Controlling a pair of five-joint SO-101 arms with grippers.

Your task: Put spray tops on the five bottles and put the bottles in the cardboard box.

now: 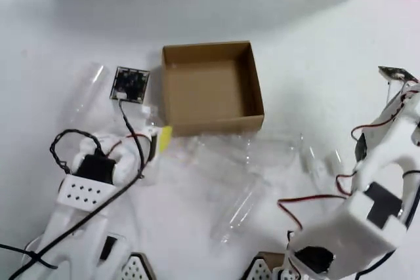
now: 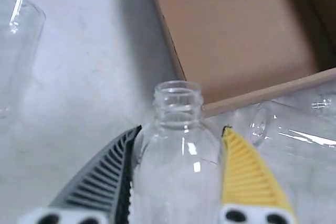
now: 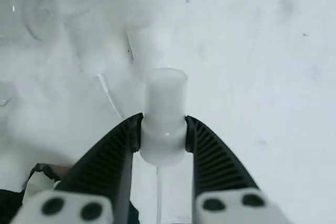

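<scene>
Bottle (image 2: 178,150) clamped in my left gripper (image 2: 180,129); spray top (image 3: 165,114) clamped in my right gripper (image 3: 163,121).
The bottle's open neck pointed away from my left wrist, just beside the near wall of the cardboard box (image 2: 262,94). The spray top sat well apart, over the right side of the worktop (image 1: 315,44). I judged the right arm must carry it across to the neck. Loose bottles (image 1: 246,204) lay between the arms, a likely obstruction.
</scene>
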